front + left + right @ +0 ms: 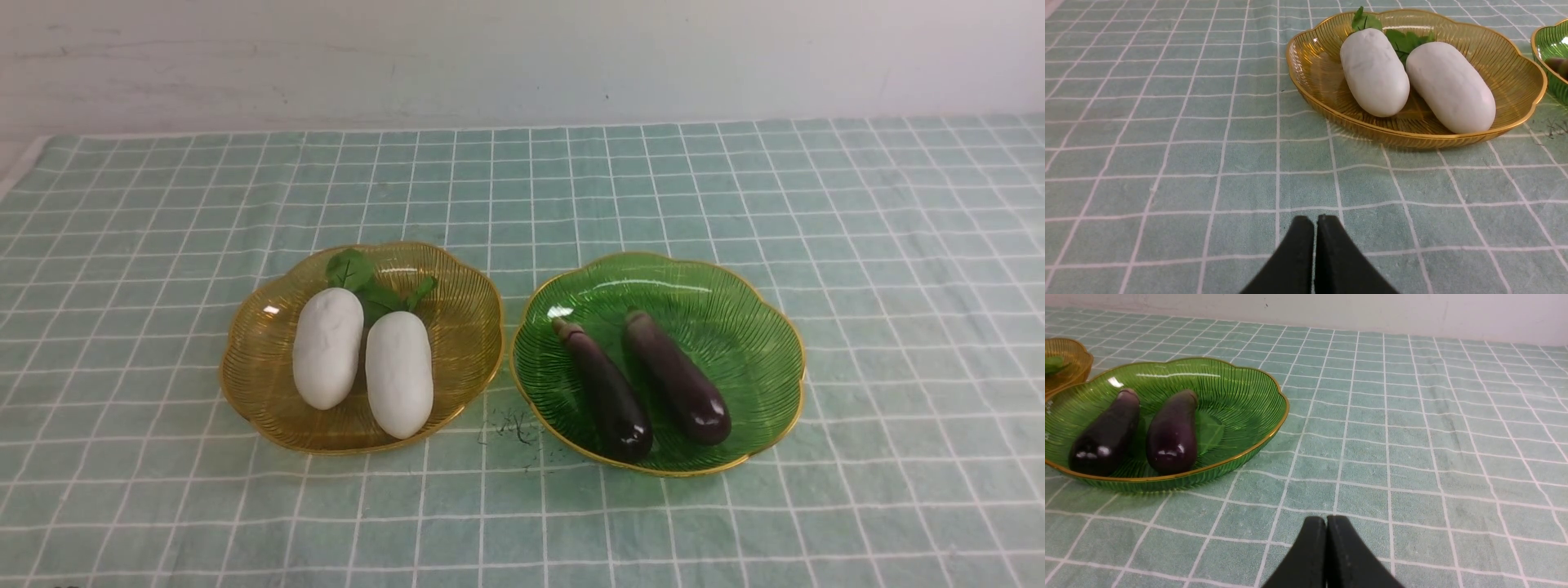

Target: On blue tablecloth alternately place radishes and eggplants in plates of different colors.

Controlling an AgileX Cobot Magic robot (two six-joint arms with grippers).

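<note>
Looking across the tabletop from left to right, we see a blue tablecloth (735,180), pale teal and soft-napped, ruled into squares by thin white lines and running back to a plain, scuffed white wall (522,57).

On the left stands the amber plate (457,327), translucent, ribbed and scallop-edged with a gold rim. In it lie two radishes, side by side and touching: the left radish (327,348) and the right radish (398,373), both smooth, matte white and oblong, their green leaves (359,278) pointing toward the wall.

Just beside it, rims near but apart, stands the green plate (735,327), the same ribbed, scalloped shape with the same gold edge. It holds two eggplants: the left eggplant (608,392) and the right eggplant (678,377), slim, glossy and dark purple, lying nearly parallel with a narrow gap between them, dull stem caps toward the wall. A small dark scribble mark (510,426) shows on the cloth between the plates at their near side.

We count two plates, two radishes and two eggplants.

Neither arm appears in the front view. In its wrist view the left gripper (1314,222) hovers over bare cloth short of the amber plate, its black fingers pressed together and holding nothing. The right gripper (1326,522) sits likewise over bare cloth beside the green plate, fingers closed together and empty.
</note>
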